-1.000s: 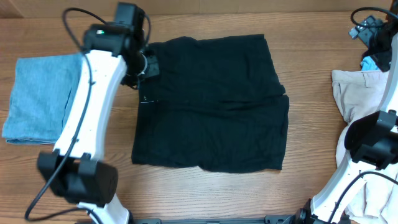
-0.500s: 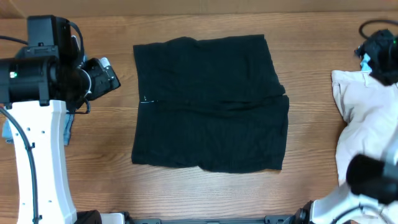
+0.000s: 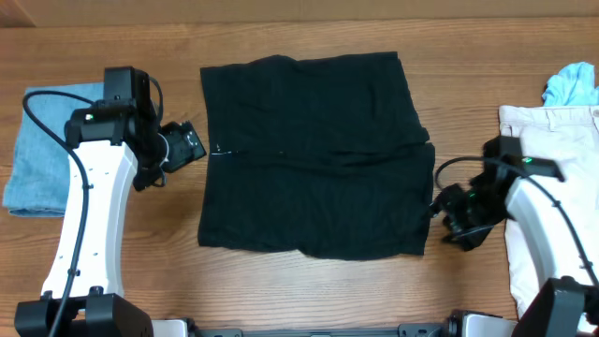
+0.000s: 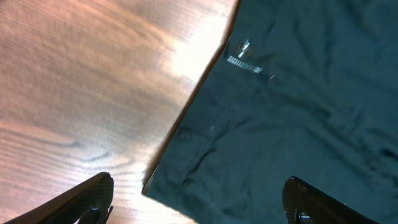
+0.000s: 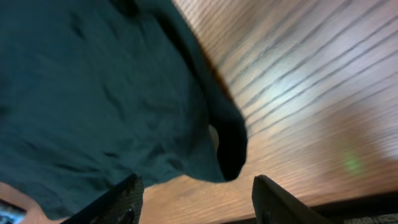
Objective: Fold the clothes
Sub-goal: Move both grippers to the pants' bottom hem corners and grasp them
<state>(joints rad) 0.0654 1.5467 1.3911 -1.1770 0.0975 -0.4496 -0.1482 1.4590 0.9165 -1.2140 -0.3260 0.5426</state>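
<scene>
- Since the earlier frame, the left gripper has shifted toward the worktop's near edge, and the right gripper has come in from the right edge. Each now sits just beside a hem of the black shorts.
- The black shorts lie spread flat at the worktop's centre, with the white tag on the left hem.
- The left gripper's fingers are spread wide and hold nothing. It is poised over the hem near the tag, probably to pinch there.
- The right gripper's jaws are partly apart near a curled bit of the right hem. The wrist view is blurred and shows no pinch.
- The 2 opposite stations suggest a 2-handed fold.
- The faded-blue garment lies at the left edge. The beige garment and the light-blue garment lie at the right edge, clear of the fold.
</scene>
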